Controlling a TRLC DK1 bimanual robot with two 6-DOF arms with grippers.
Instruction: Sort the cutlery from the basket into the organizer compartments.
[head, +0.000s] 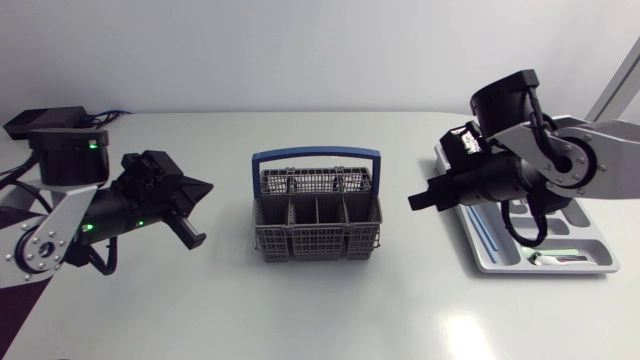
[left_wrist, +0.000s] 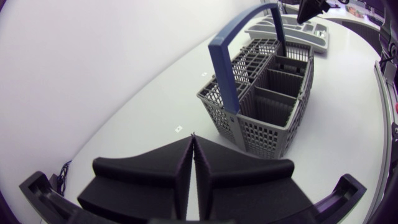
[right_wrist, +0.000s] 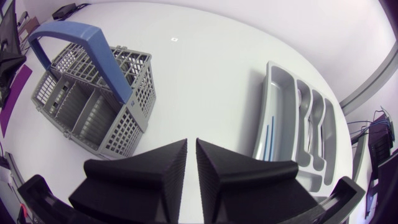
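The grey cutlery basket (head: 318, 228) with its blue handle (head: 316, 157) stands mid-table; no cutlery shows in its compartments (left_wrist: 273, 93). At the right lies the grey organizer (head: 596, 262), holding a thin blue piece (right_wrist: 268, 134) in its long compartment and pale cutlery (right_wrist: 309, 112) in the middle ones. My left gripper (head: 195, 237) hovers left of the basket (left_wrist: 249, 127), fingers pressed together and empty (left_wrist: 193, 140). My right gripper (head: 415, 200) hangs between basket and organizer (right_wrist: 280, 81), its fingers (right_wrist: 155, 165) a narrow slit apart with nothing between them.
A black box (head: 45, 122) sits at the table's far left corner. Bare table lies in front of the basket (right_wrist: 93, 106) and between it and each arm.
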